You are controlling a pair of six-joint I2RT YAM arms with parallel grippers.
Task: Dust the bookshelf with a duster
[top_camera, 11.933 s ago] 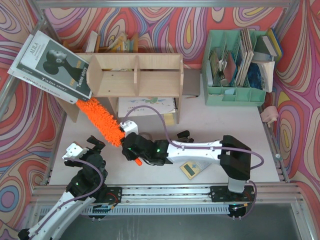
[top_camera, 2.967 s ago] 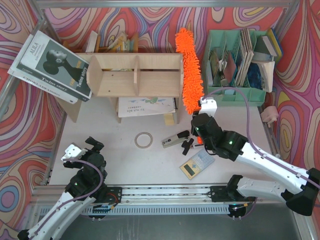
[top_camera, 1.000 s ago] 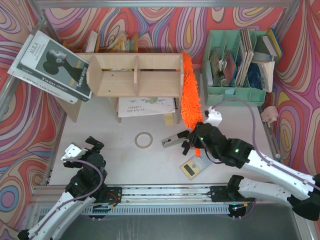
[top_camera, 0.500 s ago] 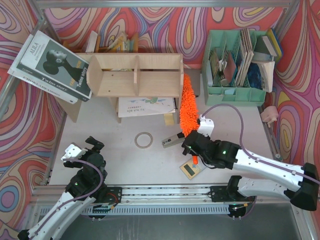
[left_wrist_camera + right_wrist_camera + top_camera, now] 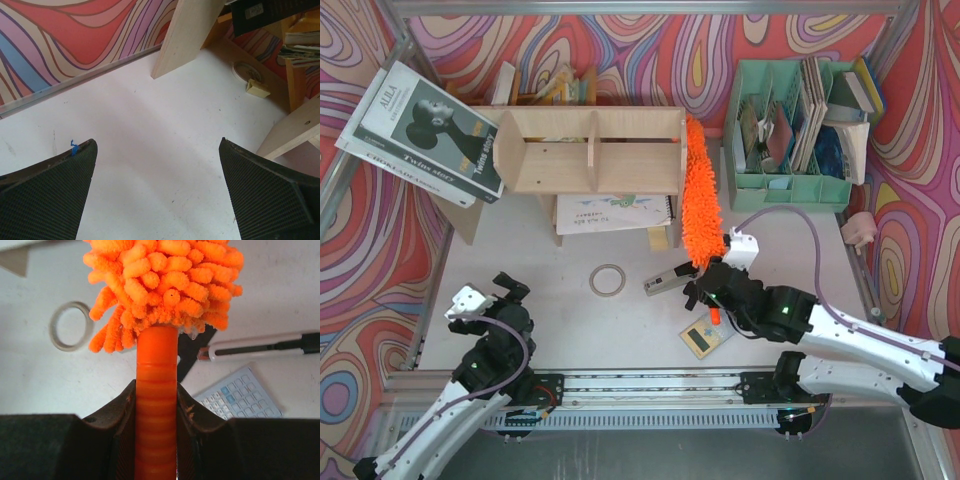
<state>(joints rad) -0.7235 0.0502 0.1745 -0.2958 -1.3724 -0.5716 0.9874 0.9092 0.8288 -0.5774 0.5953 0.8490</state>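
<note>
**A:** Where's the duster (image 5: 701,190)?

**B:** Lying along the bookshelf (image 5: 590,150) at its right end panel, head reaching the far edge. The right pincer (image 5: 156,405) is clamped on its ribbed handle.

**A:** The left pincer (image 5: 157,170)?

**B:** Spread wide, holding nothing, low over the desk (image 5: 560,320) at near left.

**A:** Risks?

**B:** From above I can't tell whether the fluff really touches the panel. A hard sweep could shove the shelf or swing right into the green organizer (image 5: 790,170).

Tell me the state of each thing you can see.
duster, gripped by its handle, head along the right end of the bookshelf.
right hand, shut on the duster.
left hand, open, empty.
bookshelf, upright.
tape roll, lying flat.
calculator, face up.
</note>
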